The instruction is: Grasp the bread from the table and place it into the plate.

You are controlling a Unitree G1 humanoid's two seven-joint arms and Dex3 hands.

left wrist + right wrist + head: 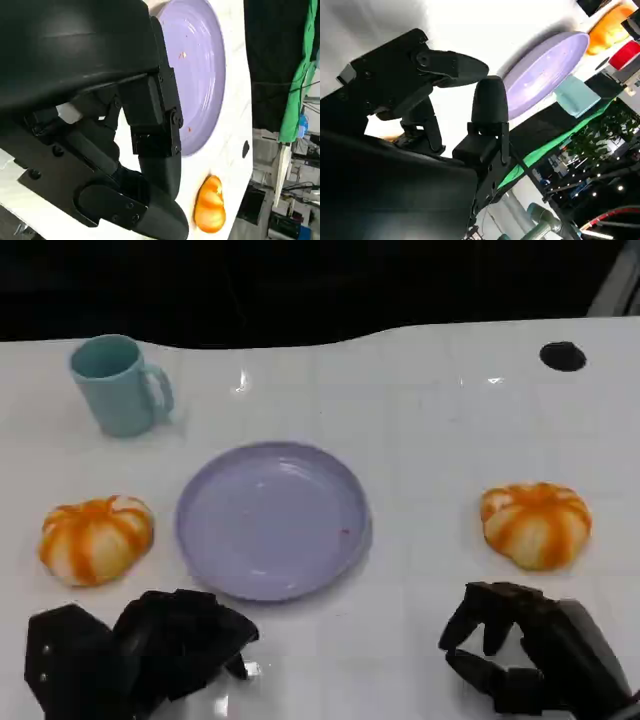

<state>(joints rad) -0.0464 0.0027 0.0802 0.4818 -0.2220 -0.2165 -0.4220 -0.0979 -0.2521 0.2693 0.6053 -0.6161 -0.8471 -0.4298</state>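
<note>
Plainly, two ribbed orange bread (96, 538) rolls flank a glossy round plate (273, 519).

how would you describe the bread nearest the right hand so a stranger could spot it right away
Start at the purple plate in the middle of the white table. On the side away from the teal mug lies a round orange-and-white striped bread, just beyond the right hand. Its twin, the other bread, sits on the mug's side by the left hand.
</note>
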